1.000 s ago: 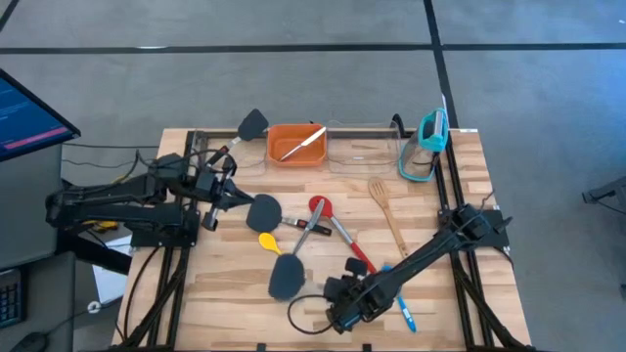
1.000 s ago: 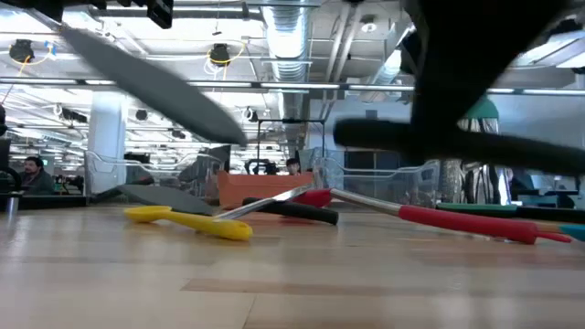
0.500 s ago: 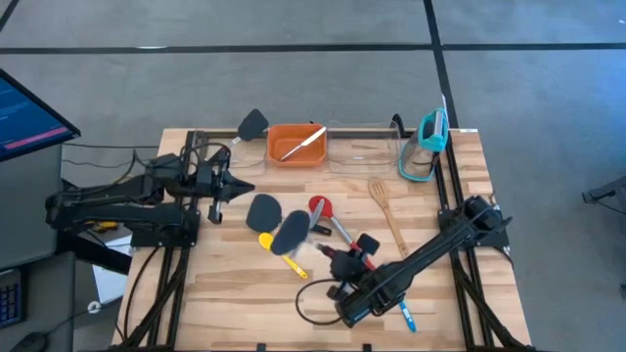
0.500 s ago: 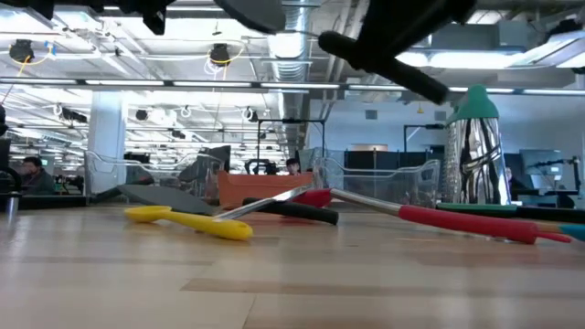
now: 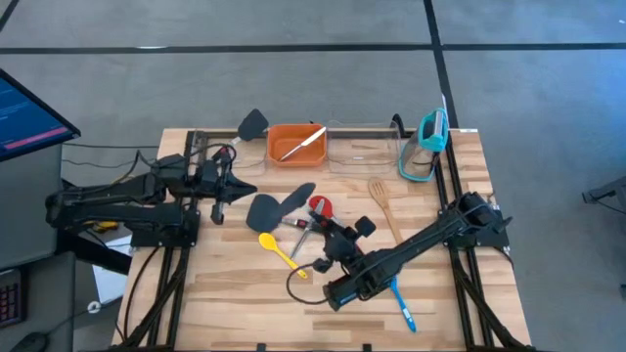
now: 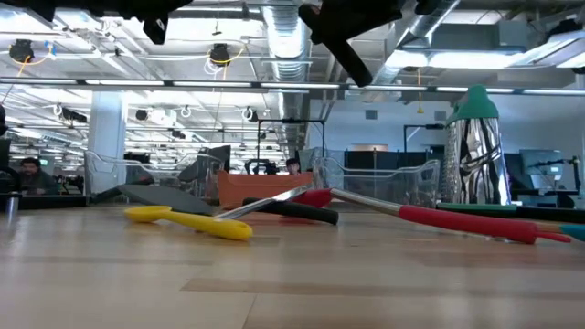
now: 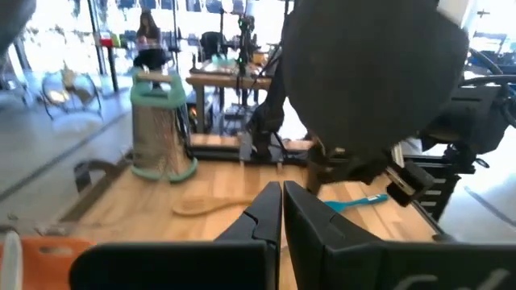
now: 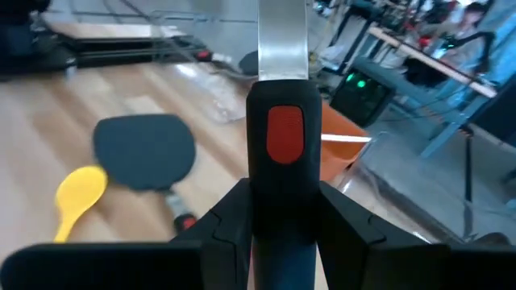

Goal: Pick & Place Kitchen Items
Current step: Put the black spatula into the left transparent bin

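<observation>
Carrying the black-handled, grey-bladed spatula [image 5: 298, 198] clamped in the right gripper [image 5: 341, 242] called for a rising move toward the orange rectangular bin [image 5: 295, 145]; left gripper [image 5: 238, 188] sat closed, empty.

table [image 5: 235, 284]: pale wood planks, smooth. held spatula [image 8: 280, 153]: matt black handle, bright metal neck. yellow spoon [image 6: 187, 221]: glossy plastic.

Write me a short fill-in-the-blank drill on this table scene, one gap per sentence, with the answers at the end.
1. The right gripper is shut on a black handle with a red spot, which belongs to a ____ held above the table.
2. The plastic spoon lying near the flat black spatula on the wooden table is ____.
3. The rectangular bin at the table's far edge is ____.
4. The left gripper holds nothing and its fingers are ____.

Answers: spatula; yellow; orange; shut
</observation>
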Action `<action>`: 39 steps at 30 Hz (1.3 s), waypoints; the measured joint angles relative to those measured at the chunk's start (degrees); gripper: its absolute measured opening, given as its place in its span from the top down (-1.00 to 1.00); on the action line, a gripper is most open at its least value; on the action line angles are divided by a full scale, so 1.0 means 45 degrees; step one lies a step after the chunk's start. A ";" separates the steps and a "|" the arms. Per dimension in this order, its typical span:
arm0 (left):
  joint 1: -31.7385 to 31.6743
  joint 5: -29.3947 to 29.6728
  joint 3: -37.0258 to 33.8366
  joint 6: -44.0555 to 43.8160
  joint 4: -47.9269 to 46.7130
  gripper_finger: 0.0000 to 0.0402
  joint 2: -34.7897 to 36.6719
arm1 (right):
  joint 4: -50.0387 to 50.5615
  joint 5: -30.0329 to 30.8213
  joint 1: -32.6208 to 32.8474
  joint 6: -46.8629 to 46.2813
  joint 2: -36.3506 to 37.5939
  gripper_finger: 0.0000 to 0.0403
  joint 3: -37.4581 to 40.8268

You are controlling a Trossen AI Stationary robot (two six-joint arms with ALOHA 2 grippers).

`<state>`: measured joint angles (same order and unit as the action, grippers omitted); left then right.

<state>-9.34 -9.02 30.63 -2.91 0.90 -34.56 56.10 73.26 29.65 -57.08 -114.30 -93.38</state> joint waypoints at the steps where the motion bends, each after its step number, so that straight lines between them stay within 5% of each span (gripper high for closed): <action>1: 0.0000 -0.0107 0.0000 -0.0091 0.0005 0.99 -0.0192 | 0.0002 0.0148 -0.0062 0.0000 0.0000 0.53 0.0000; 8: 0.0370 -0.0382 0.0000 -0.0749 0.0884 0.99 -0.2317 | -0.0243 0.1049 -0.0405 0.0002 0.0000 0.53 0.0000; 14: 0.1623 -0.0052 0.0000 0.0571 0.4360 0.99 -0.4403 | -0.0245 0.1655 -0.0462 0.0002 0.0000 0.53 0.0000; 23: 0.4220 0.3971 -0.0864 0.1558 0.8088 0.99 -0.6473 | -0.0252 0.3352 -0.0413 0.0009 0.0000 0.53 0.0000; 29: 0.6602 0.8009 -0.2831 0.3245 1.4456 0.99 -0.7608 | -0.0215 0.3735 -0.0423 0.0015 0.0000 0.53 0.0000; 33: 0.7451 0.8365 -0.3030 0.5129 1.6940 0.99 -0.8437 | -0.0240 0.3735 -0.0445 0.0015 0.0000 0.53 0.0000; 39: 0.6513 0.8442 -0.2496 0.5231 1.7051 0.99 -0.9375 | -0.0287 0.3734 -0.0452 0.0133 0.0000 0.53 0.0000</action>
<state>19.97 28.97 19.40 20.63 77.63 -76.75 54.81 90.06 27.62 -56.48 -114.30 -93.38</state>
